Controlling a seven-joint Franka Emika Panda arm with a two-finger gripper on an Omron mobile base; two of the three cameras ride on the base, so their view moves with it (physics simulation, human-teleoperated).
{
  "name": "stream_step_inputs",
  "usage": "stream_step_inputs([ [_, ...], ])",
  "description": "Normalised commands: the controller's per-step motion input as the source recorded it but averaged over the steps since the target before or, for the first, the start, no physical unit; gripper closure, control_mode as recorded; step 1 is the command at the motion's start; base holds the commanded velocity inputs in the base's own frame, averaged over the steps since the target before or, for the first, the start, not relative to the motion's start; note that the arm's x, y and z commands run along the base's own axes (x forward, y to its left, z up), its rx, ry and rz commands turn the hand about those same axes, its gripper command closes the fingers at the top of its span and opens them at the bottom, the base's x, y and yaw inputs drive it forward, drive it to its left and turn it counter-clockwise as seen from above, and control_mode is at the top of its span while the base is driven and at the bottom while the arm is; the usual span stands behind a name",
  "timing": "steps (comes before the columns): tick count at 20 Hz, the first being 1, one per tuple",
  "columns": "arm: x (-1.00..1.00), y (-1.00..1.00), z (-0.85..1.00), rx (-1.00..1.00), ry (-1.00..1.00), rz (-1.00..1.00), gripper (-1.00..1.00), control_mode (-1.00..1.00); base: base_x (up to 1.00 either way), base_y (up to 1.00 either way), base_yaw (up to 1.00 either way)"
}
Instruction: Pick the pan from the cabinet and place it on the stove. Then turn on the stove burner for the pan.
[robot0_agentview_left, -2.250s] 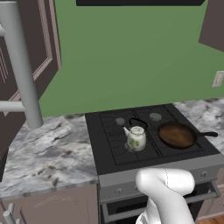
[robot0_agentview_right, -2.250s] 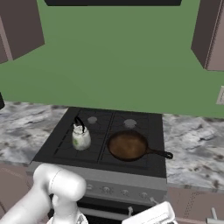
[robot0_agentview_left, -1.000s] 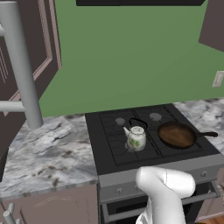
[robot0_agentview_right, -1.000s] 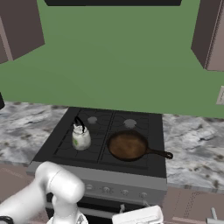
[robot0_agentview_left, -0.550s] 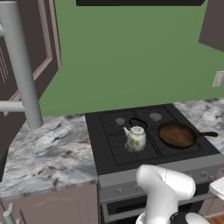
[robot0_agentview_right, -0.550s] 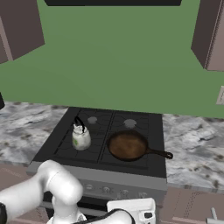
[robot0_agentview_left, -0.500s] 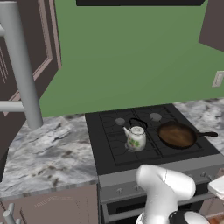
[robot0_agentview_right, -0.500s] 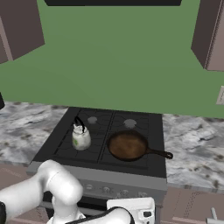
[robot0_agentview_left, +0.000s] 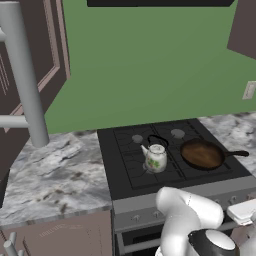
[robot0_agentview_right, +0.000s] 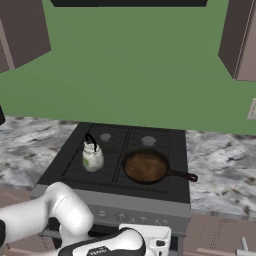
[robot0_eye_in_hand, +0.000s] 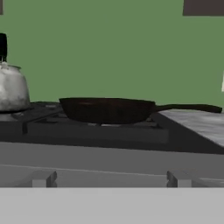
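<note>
- claw: jaws stand wide and hold nothing, low in front of the stove (robot0_agentview_right: 125, 150), apparently level with its knobs (robot0_eye_in_hand: 179, 178), though the tips are hard to make out.
- pan (robot0_agentview_right: 146, 166) rests on the front right grate, handle pointing right, so placing looks done.
- kettle (robot0_agentview_right: 92, 156) sits on the front left burner, apart from the pan.
- judged next: turn the pan's burner knob.

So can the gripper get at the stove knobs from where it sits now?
Probably yes: the hand view looks level at the stove's steel front, close ahead with nothing between, though no knobs show clearly there, and the pan sits higher up on the grate.
</note>
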Motion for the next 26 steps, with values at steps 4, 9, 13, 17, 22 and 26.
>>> stream_step_inputs([
  [4,0.0,-0.1,-0.05,0.0,0.0,-0.02,-1.0,-1.0,0.0,0.0,0.0],
  [9,0.0,-0.23,-0.05,0.0,0.0,0.0,-1.0,-1.0,0.0,0.0,0.0],
  [13,0.0,-0.23,-0.11,0.0,0.0,0.0,-1.0,-1.0,0.0,0.0,0.0],
  [17,0.0,-0.22,-0.19,0.0,0.0,0.0,-1.0,-1.0,0.0,0.0,0.0],
  [22,0.0,-0.18,-0.26,0.0,-0.01,0.0,-1.0,-1.0,0.0,0.0,0.0],
  [26,0.0,-0.09,-0.17,0.0,0.0,0.0,-1.0,-1.0,0.0,0.0,0.0],
])
